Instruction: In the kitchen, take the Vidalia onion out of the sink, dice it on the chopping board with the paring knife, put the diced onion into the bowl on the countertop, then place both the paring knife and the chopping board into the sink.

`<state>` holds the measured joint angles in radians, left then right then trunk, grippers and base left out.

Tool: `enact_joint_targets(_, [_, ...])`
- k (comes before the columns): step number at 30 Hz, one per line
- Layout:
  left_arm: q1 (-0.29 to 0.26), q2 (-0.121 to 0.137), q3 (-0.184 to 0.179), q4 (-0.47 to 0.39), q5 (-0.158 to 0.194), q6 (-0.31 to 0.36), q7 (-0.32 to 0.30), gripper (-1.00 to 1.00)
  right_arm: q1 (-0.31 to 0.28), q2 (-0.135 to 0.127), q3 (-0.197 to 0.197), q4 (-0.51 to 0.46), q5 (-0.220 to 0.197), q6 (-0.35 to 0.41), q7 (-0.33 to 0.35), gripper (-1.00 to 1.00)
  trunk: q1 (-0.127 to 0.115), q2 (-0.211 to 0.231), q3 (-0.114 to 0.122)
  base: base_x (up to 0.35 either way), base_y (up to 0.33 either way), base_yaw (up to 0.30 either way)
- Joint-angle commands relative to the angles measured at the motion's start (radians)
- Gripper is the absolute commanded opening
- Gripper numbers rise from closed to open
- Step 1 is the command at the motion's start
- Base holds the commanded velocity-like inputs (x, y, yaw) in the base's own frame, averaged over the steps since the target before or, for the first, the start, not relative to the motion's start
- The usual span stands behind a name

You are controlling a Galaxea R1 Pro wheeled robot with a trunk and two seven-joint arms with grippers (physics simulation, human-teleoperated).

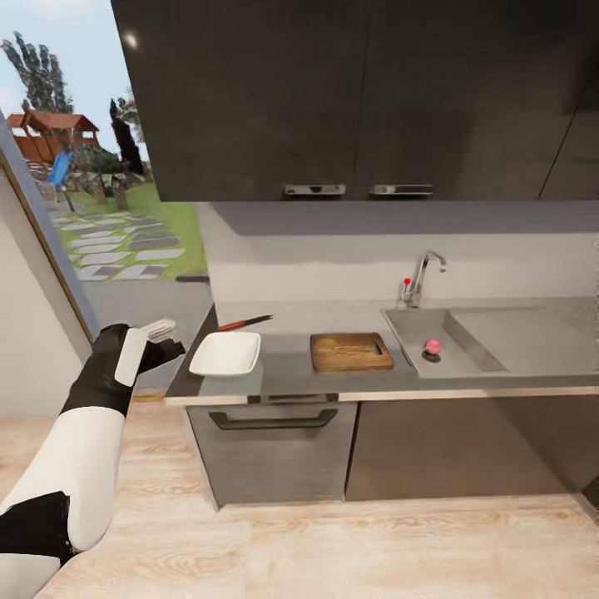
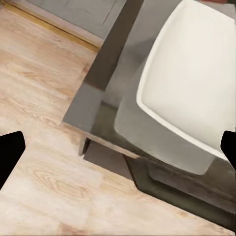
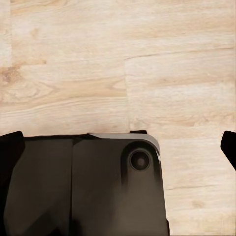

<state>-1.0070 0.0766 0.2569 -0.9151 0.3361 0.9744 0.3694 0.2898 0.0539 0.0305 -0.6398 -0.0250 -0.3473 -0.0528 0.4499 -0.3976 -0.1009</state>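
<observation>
White bowl (image 1: 225,353) just beside left hand (image 1: 166,339), fingers spread wide, holding nothing

The left arm's glossy white rounded forearm shell (image 1: 71,466) is showing in the head view, tapering toward the wrist. A matte black joint cuff (image 1: 29,528) is bounding the shell at its lower end, and a second black segment (image 1: 100,374) is covering the wrist. A flat white rounded panel (image 1: 129,356) is sitting on that black wrist segment. The left gripper's black fingers (image 1: 166,348) are extending beyond it, with a light grey ribbed part (image 1: 158,327) above them. In the right wrist view, a dark smooth rounded-corner body housing (image 3: 83,187) is carrying a circular recessed black fitting (image 3: 140,160) and a thin pale edge strip (image 3: 123,135).
</observation>
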Motion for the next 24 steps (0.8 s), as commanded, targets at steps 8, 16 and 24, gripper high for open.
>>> enact_joint_targets(8, [-0.001, -0.002, -0.006, -0.039, 0.011, 0.003, 0.008, 1.0, 0.0, -0.001, 0.003, -0.002, -0.003, -0.006, -0.006, 1.0, 0.0, -0.002, -0.002, -0.153, -0.055, 0.0])
enact_joint_targets(16, [-0.001, -0.035, -0.092, -0.089, 0.011, 0.003, 0.006, 1.0, -0.013, -0.008, 0.004, -0.093, 0.003, -0.125, -0.003, 1.0, 0.0, -0.002, -0.002, -0.006, -0.202, 0.0])
enact_joint_targets(24, [-0.001, -0.086, -0.138, -0.193, 0.011, 0.003, 0.006, 1.0, -0.039, -0.008, 0.004, -0.089, 0.049, -0.253, -0.001, 1.0, 0.0, -0.002, -0.002, 0.0, -0.012, 0.0])
